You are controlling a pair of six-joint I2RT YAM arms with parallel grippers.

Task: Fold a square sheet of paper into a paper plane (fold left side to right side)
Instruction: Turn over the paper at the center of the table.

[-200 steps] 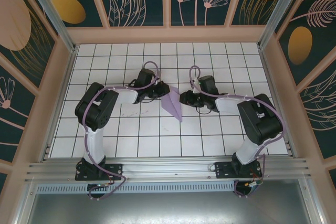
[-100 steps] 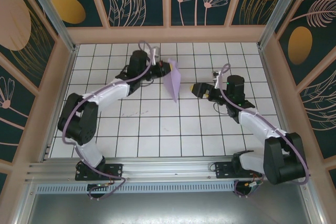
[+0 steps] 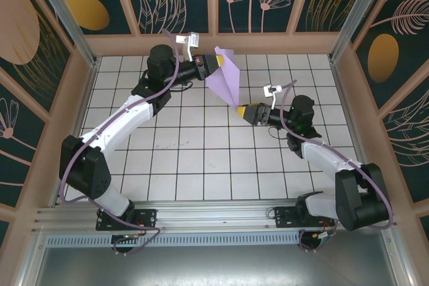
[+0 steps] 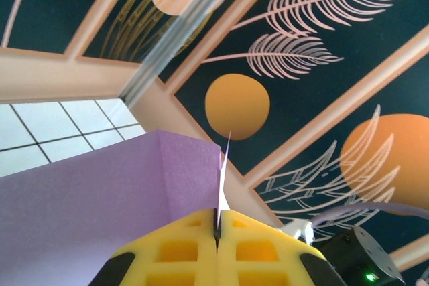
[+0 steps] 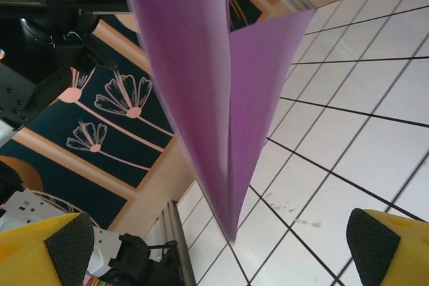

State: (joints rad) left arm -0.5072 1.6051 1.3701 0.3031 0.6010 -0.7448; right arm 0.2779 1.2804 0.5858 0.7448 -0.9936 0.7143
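Start nearest, over the middle of the table (image 3: 201, 159): find the right gripper (image 3: 244, 112) spread wide and holding nothing, aimed toward 10 o'clock. Look just off its tips for the pointed nose of the paper plane (image 3: 226, 78), hanging clear of the table; in the right wrist view, see that nose dangling between the two open fingers and touching neither.

Follow the long axis from the nose at 5 o'clock up to the broad tail at 11 o'clock, close to the far wall. Farthest back, meet the left gripper (image 3: 213, 63), clamped shut on the plane's tail end, with the paper edge caught right in the seam of its pads.

Judge the right arm the nearer to the free nose, so expect the next move to turn on that small gap along the axis.

Against a second ago: then low at table centre between both grippers, now lifted and carried toward 12 o'clock. Right jaws then part closed, now wide. Left grip unchanged.
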